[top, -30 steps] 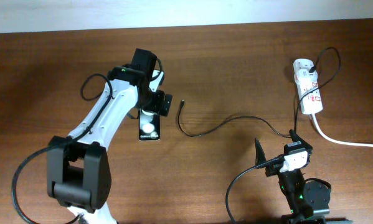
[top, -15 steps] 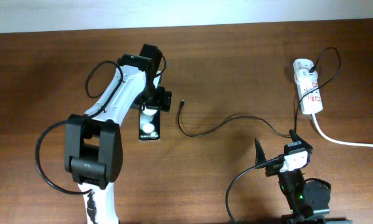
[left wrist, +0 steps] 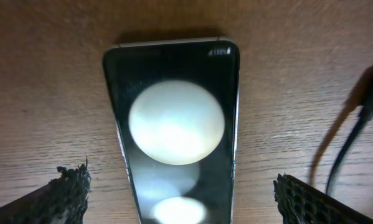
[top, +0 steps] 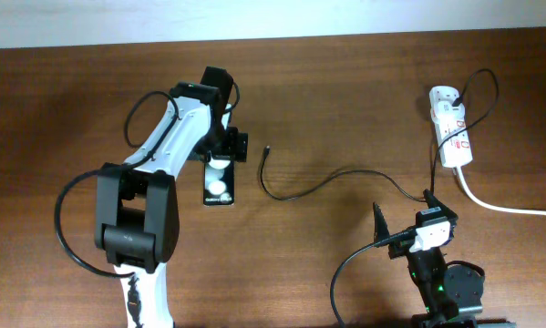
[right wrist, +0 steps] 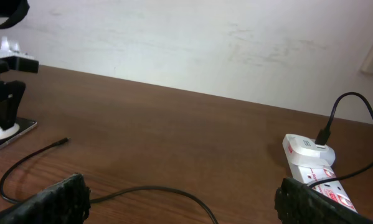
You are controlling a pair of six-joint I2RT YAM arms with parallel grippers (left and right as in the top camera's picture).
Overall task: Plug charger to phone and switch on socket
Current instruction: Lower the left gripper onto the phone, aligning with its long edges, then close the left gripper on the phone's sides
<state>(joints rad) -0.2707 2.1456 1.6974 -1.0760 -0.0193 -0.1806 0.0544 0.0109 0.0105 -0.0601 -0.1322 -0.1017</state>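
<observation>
**Slick phone, limp cable: grip at the connector, not the cord**

Both jaws stand wide open and hold nothing. The left jaws hover over the phone (left wrist: 174,124), which lies flat on the table (top: 345,82) directly beneath them. Its body runs between the two fingers (left wrist: 68,190), and glare shines on its screen. The charger (top: 318,182) lies just to the right of those jaws, its tip (top: 267,151) loose on the wood, near the phone but not touching it. The cable then snakes across to pass ahead of the right jaws, which sit raised and well back. The socket (top: 451,135) lies ahead of them and to their right, with a black plug seated in it.

The phone looks light, rigid and glossy. Pads will probably slip on the glass, and it may skate on the wood when the connector is pushed in, so it is best braced by its long edges. Which end carries the port cannot be told.

The cable looks thin and floppy, nearly weightless. Held far back it would droop, so the hold belongs on the stiff housing just behind the tip, with the plug end left free. The light socket may slide when its switch is pressed.
</observation>
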